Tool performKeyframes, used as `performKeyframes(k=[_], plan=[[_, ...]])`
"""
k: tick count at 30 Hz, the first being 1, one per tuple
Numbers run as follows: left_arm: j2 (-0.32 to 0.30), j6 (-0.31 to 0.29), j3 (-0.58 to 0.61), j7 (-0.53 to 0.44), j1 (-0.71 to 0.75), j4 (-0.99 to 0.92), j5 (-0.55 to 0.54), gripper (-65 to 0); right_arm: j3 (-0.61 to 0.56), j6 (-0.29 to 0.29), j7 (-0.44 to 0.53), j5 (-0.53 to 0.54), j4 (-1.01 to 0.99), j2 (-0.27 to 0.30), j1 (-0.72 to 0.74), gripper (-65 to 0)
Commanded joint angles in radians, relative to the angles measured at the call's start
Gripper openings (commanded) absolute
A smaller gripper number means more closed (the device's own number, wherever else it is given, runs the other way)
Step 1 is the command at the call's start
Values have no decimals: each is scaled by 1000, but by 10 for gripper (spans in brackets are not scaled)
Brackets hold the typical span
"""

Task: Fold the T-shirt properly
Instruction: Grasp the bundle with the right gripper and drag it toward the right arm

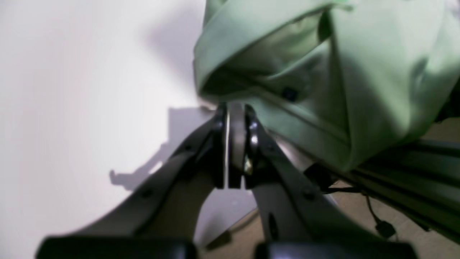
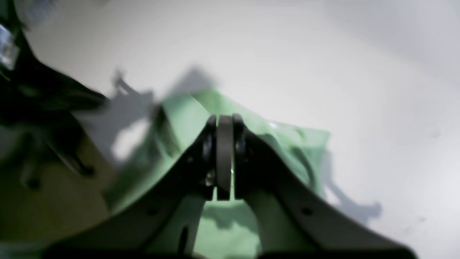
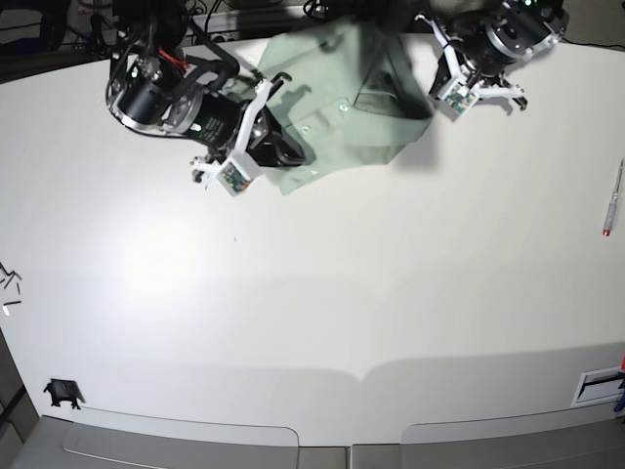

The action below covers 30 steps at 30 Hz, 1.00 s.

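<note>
The pale mint-green T-shirt lies rumpled at the far middle of the white table. In the left wrist view my left gripper is shut, its tips right at a raised fold of the T-shirt by the table's far edge, holding no cloth. My right gripper is also shut, its tips above the T-shirt near its rim. The base view places the right gripper over the shirt's near-left part. That view is too small to show cloth between the pads.
A red-and-silver pen lies near the table's right edge. A small black clip sits at the near left. Behind the far edge run a dark metal frame and loose cables.
</note>
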Motion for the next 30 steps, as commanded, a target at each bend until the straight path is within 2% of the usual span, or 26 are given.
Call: performKeyframes(k=[1, 8, 15, 18, 25, 30], plan=[[-5, 4, -1, -20, 4, 18, -1, -650, -23, 5, 26, 2, -6, 29, 33, -650], [-2, 3, -1, -21, 4, 17, -1, -650, -241, 5, -2, -21, -158, 192, 198, -650], [-2, 3, -1, -28, 4, 17, 15, -650, -522, 5, -8, -20, -207, 309, 353, -650], [-2, 4, -1, -35, 4, 17, 39, -650, -620, 5, -9, 3, -225, 330, 419, -650], [4, 26, -1, -43, 7, 17, 59, -650, -814, 5, -8, 13, -359, 327, 530, -650], [4, 26, -1, -47, 6, 17, 58, -650, -960, 5, 60, 13, -514, 327, 571, -650]])
